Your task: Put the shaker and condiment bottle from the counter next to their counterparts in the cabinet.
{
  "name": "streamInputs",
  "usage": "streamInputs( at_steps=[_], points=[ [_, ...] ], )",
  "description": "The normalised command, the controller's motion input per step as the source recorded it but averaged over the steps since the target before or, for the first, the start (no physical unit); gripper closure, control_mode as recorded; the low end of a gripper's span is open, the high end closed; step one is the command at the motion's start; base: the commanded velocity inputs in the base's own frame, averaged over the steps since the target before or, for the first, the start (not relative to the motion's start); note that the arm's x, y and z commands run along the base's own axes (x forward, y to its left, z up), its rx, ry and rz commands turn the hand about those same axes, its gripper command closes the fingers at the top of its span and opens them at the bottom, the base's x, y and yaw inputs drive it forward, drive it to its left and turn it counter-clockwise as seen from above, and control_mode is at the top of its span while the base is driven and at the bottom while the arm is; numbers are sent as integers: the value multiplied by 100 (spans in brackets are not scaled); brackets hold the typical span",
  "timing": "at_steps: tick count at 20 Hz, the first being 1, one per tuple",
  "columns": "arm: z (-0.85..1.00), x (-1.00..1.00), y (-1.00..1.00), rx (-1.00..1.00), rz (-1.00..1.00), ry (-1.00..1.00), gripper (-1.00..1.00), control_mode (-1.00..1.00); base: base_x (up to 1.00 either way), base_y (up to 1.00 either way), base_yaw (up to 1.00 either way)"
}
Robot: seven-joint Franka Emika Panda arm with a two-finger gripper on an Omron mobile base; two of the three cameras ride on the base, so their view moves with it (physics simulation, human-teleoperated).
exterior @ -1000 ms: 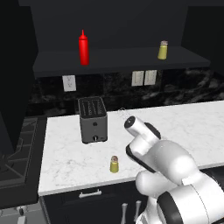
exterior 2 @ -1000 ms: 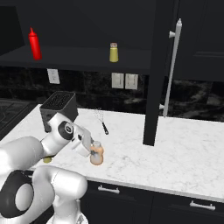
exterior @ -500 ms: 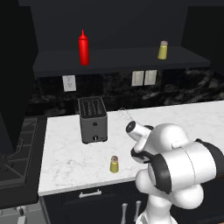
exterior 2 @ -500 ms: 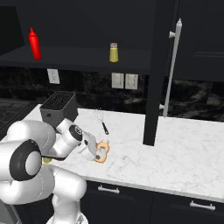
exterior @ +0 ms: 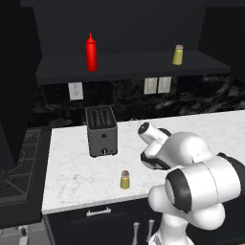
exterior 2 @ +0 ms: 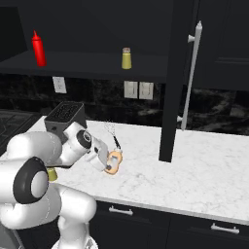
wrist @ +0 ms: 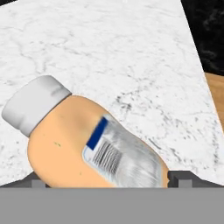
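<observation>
The orange-tan condiment bottle (wrist: 74, 144) is held tilted above the counter (exterior 2: 194, 165), with its whitish cap toward the upper left of the hand view. My gripper (wrist: 108, 179) is closed on the bottle, one fingertip (wrist: 181, 178) at each side of its body. From the right base view the bottle (exterior 2: 115, 157) sits at the gripper (exterior 2: 108, 164). The small yellow-olive shaker (exterior: 125, 179) stands near the counter's front edge. In the cabinet (exterior: 134, 64) stand the red squeeze bottle (exterior: 91, 51) and the twin shaker (exterior: 178, 55).
A dark toaster (exterior: 101, 130) stands at the back left of the counter. A wire whisk (exterior 2: 113, 133) lies just behind the bottle. A tall dark cabinet door with a long silver handle (exterior 2: 192, 73) hangs open at the right. A stove (exterior: 14, 162) borders the counter's left end.
The arm has folded down and the hand has risen a little with the condiment bottle. The bottle has gone from upright to tilted in the gripper. The jaws have closed on the bottle.
</observation>
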Motion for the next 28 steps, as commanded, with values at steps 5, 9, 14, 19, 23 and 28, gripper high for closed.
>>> streamInputs(
  at_steps=[5, 9, 14, 19, 23, 28],
  points=[
    [91, -8, -1, 9, 1, -17, 100, -100, 0, 0, 0],
    [70, -41, -11, 5, 4, -21, 100, -100, 0, 0, 0],
    [62, -58, -14, 1, 5, -24, 100, -100, 0, 0, 0],
    [67, -57, -13, 0, 7, -33, 100, -100, 0, 0, 0],
    [58, -58, -5, 0, 23, -27, 100, -100, 0, 0, 0],
    [72, -53, -3, 1, 35, -26, 100, -100, 0, 0, 0]
  ],
)
